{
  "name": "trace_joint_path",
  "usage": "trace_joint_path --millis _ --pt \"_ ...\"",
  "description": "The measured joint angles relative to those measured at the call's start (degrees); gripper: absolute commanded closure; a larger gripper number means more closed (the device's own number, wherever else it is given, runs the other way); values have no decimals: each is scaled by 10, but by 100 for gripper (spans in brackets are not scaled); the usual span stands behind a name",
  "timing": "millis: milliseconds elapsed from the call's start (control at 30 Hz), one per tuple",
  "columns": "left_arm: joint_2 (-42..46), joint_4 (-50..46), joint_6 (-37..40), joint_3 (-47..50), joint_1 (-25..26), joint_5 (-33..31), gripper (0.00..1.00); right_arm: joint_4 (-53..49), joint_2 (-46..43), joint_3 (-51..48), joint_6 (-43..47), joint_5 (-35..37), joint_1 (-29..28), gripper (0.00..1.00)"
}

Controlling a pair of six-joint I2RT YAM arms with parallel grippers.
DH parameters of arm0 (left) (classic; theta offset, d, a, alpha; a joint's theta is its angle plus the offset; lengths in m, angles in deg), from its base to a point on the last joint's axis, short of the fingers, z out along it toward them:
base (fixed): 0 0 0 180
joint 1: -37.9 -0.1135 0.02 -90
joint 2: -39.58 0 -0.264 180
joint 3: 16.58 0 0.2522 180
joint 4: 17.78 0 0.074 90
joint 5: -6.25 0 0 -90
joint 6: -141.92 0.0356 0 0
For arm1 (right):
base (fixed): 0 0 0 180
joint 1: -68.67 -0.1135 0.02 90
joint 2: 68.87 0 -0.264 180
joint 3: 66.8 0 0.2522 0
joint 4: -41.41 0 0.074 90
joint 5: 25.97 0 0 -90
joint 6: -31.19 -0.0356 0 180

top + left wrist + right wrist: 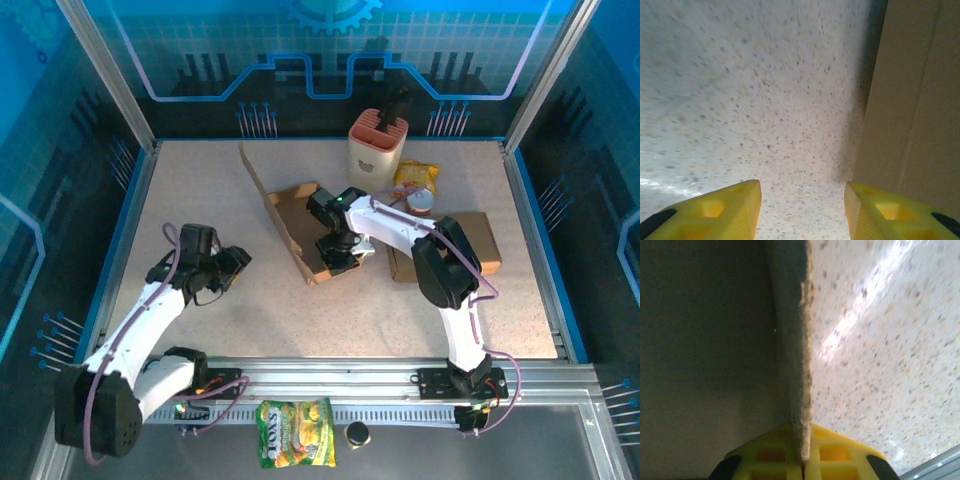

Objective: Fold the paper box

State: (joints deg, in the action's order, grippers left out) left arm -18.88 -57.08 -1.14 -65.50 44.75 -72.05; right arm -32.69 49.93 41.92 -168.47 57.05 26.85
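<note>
The paper box point(295, 225) is brown cardboard, partly unfolded at the table's middle, with a tall flap point(255, 175) standing up at its left. My right gripper point(335, 250) is over the box's near right part. In the right wrist view its fingers point(840, 455) are shut on a thin cardboard edge point(802, 340). My left gripper point(235, 265) is raised above the table, left of the box and apart from it. In the left wrist view its gripper point(802, 210) is open with only table between the fingers, and a cardboard wall point(920, 100) stands close on the right.
A second flat cardboard piece point(480, 240) lies to the right. At the back stand a beige holder point(378, 145), a yellow snack bag point(415, 177) and a small jar point(421, 202). Another snack bag point(296, 433) and a black cap point(357, 433) lie beyond the front rail.
</note>
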Motion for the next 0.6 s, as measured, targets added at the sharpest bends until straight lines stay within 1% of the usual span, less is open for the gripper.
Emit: trace_joint_path --millis 100,233,433,500,600 --pt "-38 60 -16 7 0 39 52 9 1 0 -13 -17 -13 81" --pt "-83 124 -25 5 0 72 52 26 6 -3 -19 -41 -24 73" --pt "-122 134 -23 -26 -1 78 52 63 6 -14 -12 -55 -27 58" --pt "-124 134 -20 -40 -2 77 52 68 3 -14 5 -50 -27 51" --pt "-130 134 -12 -58 -5 76 52 61 -13 -4 56 -19 -25 44"
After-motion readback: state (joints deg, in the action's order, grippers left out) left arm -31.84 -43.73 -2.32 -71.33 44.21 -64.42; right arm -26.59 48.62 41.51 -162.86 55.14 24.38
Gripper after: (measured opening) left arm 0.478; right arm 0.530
